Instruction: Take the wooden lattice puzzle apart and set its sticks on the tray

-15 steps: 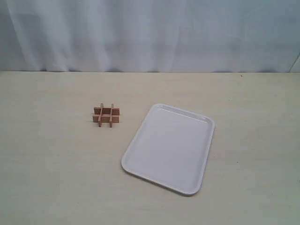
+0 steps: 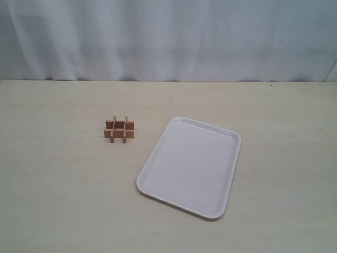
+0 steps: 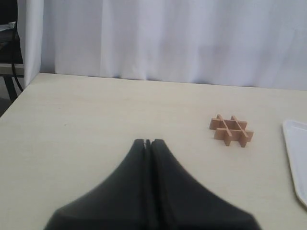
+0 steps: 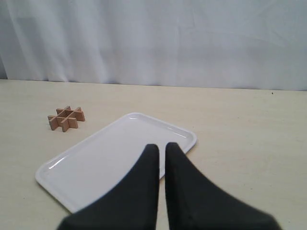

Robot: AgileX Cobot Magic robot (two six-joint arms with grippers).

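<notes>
Puzzle: the small light-brown wooden lattice puzzle stands fully assembled on the pale table. In the exterior view it sits near the tray but apart from it, at about 10 o'clock from the tray's middle.
Tray: the large flat white rectangular plastic tray lies bare, at about 4 o'clock from the puzzle.
Left end effector: the fingers are pressed together on nothing, well short of the puzzle.
Right end effector: the fingers are a narrow slit apart and hold nothing.
Handling: expect light, stiff, dry wood. It looks sturdy, but the notches probably grip, so the whole grid may lift or skid when you pull one piece.
Where to hold: pin the grid with one end effector. With the other, pinch a stick across its flat faces at an end jutting past the crossing.
Views: the exterior view shows the layout but neither arm. Only the wrist views show you the fingers. The left wrist view catches just a sliver of the tray, while the right wrist view shows most of it, with the puzzle beyond.
</notes>
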